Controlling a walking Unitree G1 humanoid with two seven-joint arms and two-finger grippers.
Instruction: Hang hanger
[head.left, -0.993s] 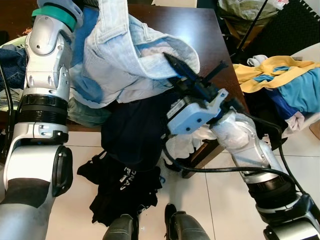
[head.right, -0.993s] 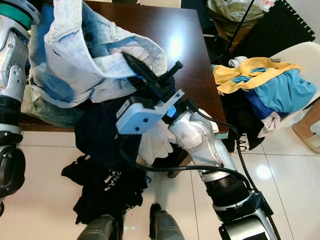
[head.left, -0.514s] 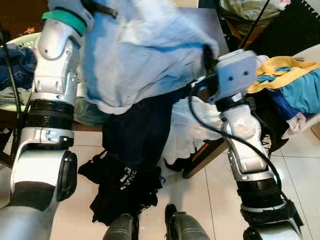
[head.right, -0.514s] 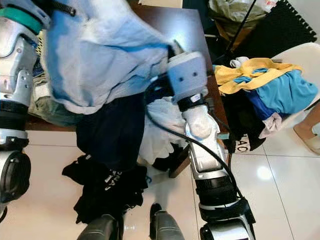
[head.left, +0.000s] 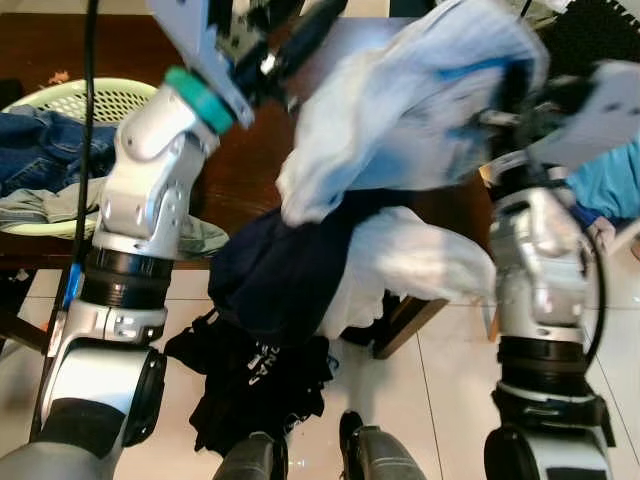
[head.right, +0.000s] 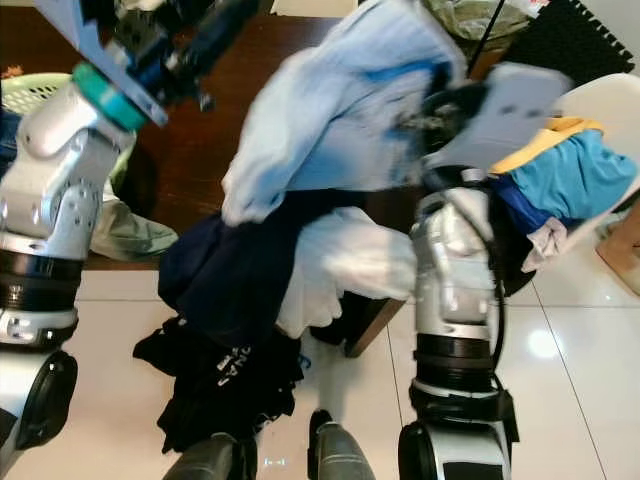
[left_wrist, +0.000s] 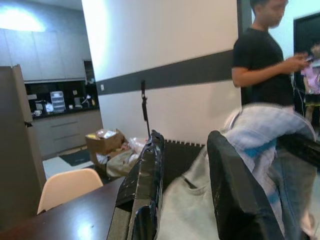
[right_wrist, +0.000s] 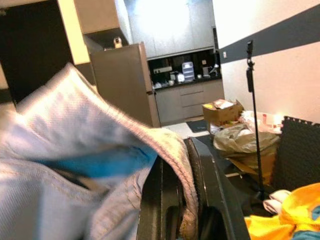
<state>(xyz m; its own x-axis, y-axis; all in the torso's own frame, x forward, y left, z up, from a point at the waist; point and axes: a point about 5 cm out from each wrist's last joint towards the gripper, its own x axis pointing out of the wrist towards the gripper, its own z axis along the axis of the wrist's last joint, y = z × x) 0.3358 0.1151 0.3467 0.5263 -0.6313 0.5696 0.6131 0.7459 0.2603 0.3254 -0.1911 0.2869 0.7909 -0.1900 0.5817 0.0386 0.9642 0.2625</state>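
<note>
A pale blue denim garment (head.left: 420, 110) hangs in the air above the dark wooden table (head.left: 60, 50), blurred by motion. My right gripper (right_wrist: 176, 162) is shut on a fold of this denim, with the cloth pinched between its two black fingers (right_wrist: 150, 210). From the head, the right gripper (head.left: 515, 95) is raised at the upper right on an upright forearm. My left gripper (head.left: 312, 22) is at the upper middle, just left of the garment. In the left wrist view the left gripper (left_wrist: 185, 137) is open, with the denim (left_wrist: 260, 130) lying beyond its fingers.
A dark navy garment (head.left: 265, 275) and a white one (head.left: 410, 260) droop off the table's front edge. Black clothes (head.left: 260, 385) lie on the tiled floor by my feet. A green basket (head.left: 70, 100) holds jeans at the left. A person (left_wrist: 265, 60) stands near the wall.
My right arm has swung up and to the right, lifting the denim off the pile. The left gripper has come out from the cloth and sunk a little. The camera has shifted too.
</note>
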